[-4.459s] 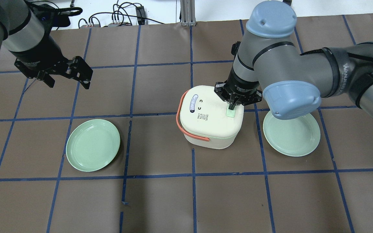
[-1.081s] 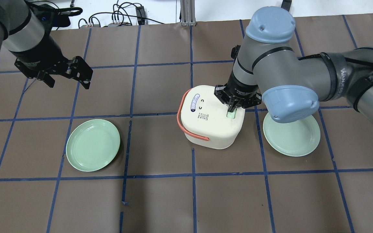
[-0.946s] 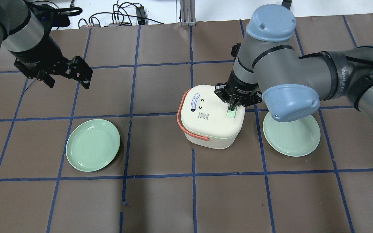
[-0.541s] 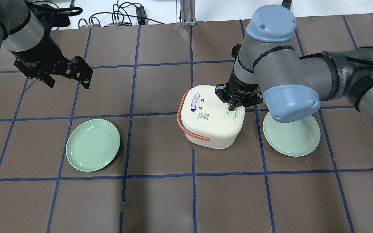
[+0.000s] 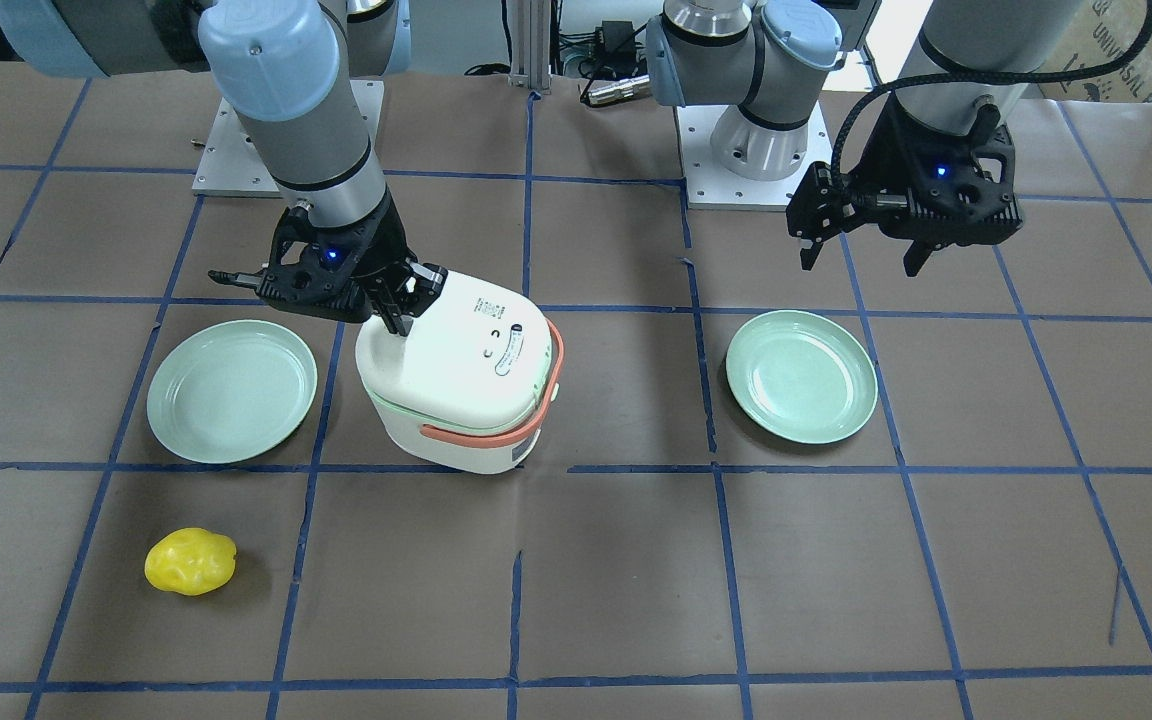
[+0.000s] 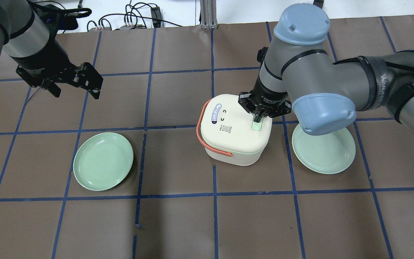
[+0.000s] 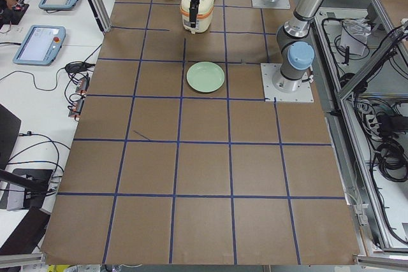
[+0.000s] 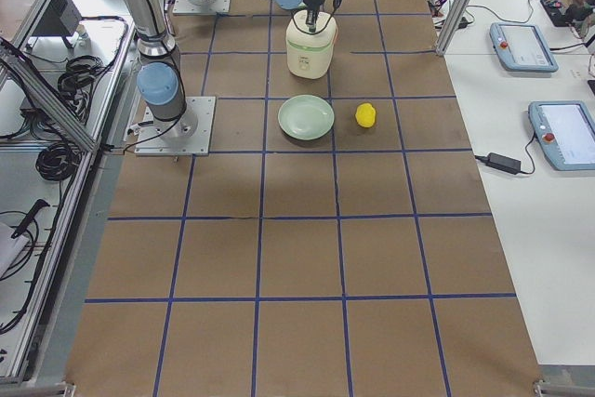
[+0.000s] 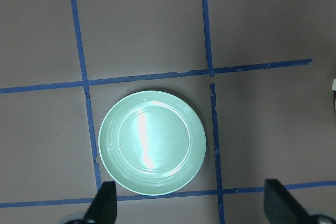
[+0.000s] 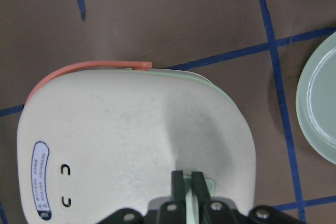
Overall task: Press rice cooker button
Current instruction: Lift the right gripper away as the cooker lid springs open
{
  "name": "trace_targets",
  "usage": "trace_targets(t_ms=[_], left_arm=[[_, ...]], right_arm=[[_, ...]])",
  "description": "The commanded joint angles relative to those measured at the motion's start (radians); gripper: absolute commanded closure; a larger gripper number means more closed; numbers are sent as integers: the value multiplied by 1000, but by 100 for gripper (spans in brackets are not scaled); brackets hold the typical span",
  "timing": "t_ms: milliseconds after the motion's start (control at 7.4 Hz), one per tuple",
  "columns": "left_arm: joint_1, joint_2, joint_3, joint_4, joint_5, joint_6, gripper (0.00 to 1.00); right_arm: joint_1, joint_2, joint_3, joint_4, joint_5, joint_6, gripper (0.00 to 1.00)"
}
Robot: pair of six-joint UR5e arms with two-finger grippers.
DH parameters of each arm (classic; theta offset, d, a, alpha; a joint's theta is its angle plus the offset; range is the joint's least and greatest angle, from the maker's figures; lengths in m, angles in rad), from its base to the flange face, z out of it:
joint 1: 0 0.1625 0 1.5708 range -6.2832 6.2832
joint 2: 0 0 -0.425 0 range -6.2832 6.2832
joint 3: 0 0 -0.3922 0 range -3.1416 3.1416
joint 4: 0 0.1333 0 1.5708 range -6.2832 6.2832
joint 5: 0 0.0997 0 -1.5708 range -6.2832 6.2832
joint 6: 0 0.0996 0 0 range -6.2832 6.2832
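Note:
The white rice cooker (image 6: 234, 133) with an orange handle stands mid-table, also in the front view (image 5: 456, 375). Its pale green button (image 6: 256, 125) is at the lid's right edge. My right gripper (image 6: 257, 118) is shut, fingertips together and pointing down onto the button. The right wrist view shows the closed tips (image 10: 187, 178) against the green button (image 10: 208, 185). My left gripper (image 6: 76, 92) is open and empty, hovering far left above the table. It also shows in the front view (image 5: 861, 262).
A green plate (image 6: 103, 161) lies left of the cooker, below my left gripper (image 9: 191, 205). A second green plate (image 6: 323, 149) lies just right of the cooker, under my right arm. A yellow lumpy object (image 5: 190, 561) lies near the operators' side.
My right gripper's shut tips stay on the green button, with only slight shifts of the arm and cooker. The left arm has not moved.

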Motion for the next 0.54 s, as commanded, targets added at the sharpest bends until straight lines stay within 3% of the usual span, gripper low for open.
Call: trace_targets(t_ms=[0, 135, 405], left_arm=[[0, 0, 0, 0, 0, 0, 0], [0, 0, 0, 0, 0, 0, 0], [0, 0, 0, 0, 0, 0, 0]], right_arm=[[-28, 2, -133, 174, -14, -84, 74], [-71, 1, -205, 257, -67, -203, 68], [-159, -1, -325, 392, -83, -326, 62]])
